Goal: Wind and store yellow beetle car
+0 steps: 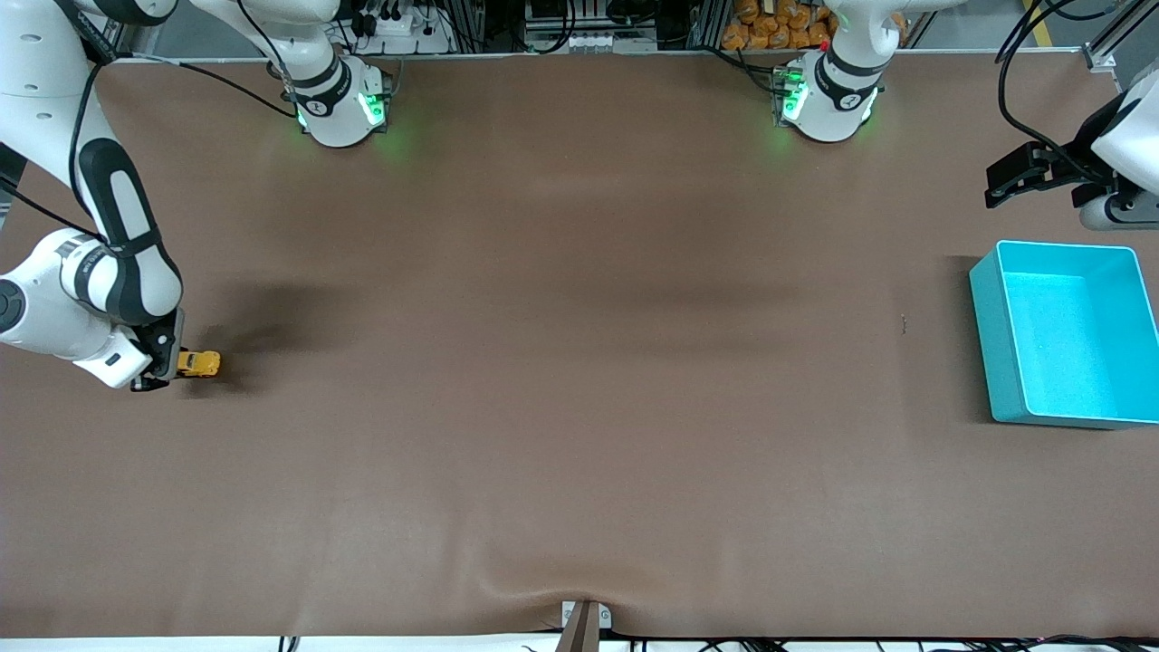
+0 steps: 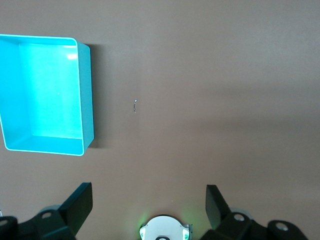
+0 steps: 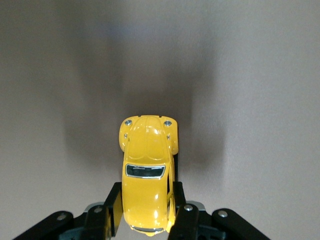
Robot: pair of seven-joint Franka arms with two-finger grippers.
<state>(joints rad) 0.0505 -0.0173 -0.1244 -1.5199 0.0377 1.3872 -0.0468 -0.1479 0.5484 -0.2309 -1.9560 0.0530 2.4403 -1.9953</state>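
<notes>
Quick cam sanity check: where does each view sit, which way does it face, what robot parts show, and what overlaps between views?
Front view: high across the table, facing both bases; shows both arms, the right end effector shut on the yellow beetle car, the left end effector waiting above the teal bin.
Left wrist view: looks down at the table; open fingers show; shares the teal bin with the front view.
Right wrist view: looks along its fingers; shares the yellow beetle car with the front view.

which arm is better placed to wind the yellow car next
Right. The right gripper is already shut on the yellow beetle car at its own end of the table. The left gripper waits open, near the teal bin, well away from the car.
</notes>
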